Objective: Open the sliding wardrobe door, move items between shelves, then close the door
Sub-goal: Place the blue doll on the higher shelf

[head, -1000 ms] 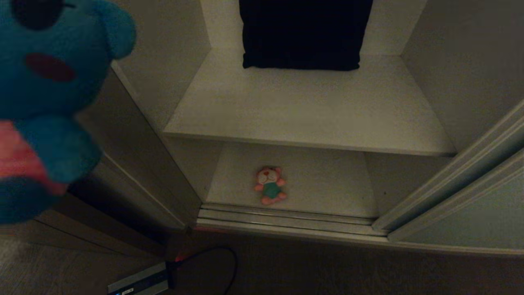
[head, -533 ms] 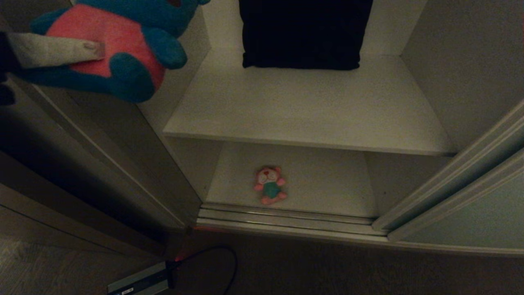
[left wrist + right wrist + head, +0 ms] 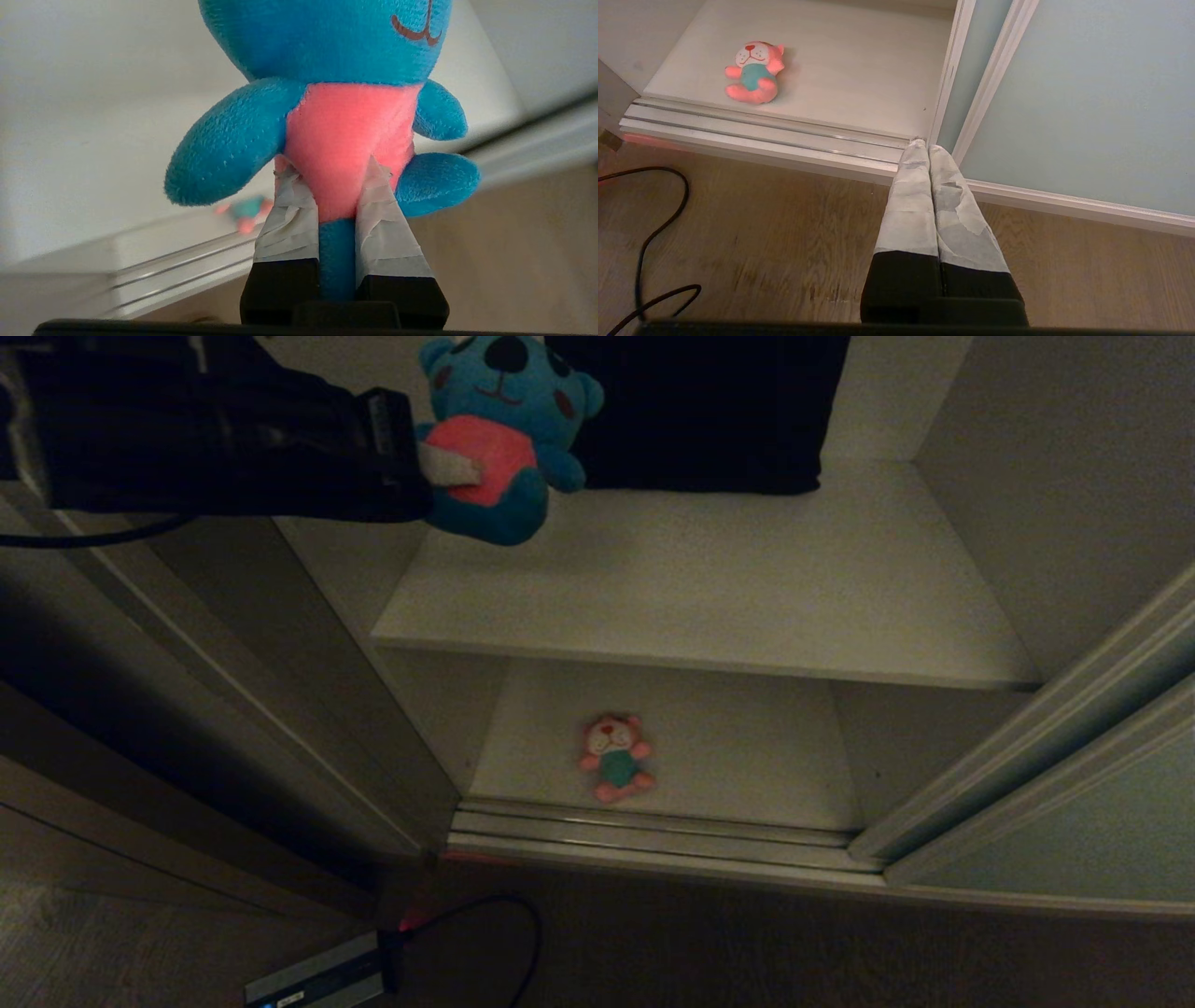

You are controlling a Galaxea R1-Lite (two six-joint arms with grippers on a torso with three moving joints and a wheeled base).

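Here left hand (image 3: 332, 179) grips teal bear (image 3: 499, 439) over upper shelf's (image 3: 709, 579) left edge.

Bear (image 3: 499, 439) above upper shelf (image 3: 709, 588); monkey toy (image 3: 614, 758) on lower shelf (image 3: 728, 747).

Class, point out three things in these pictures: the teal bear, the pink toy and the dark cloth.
Teal bear (image 3: 485, 453): head view, on its red shirt.
Pink toy (image 3: 754, 74): right wrist view, on its teal shirt.
Dark cloth (image 3: 719, 411): head view, on its front face.
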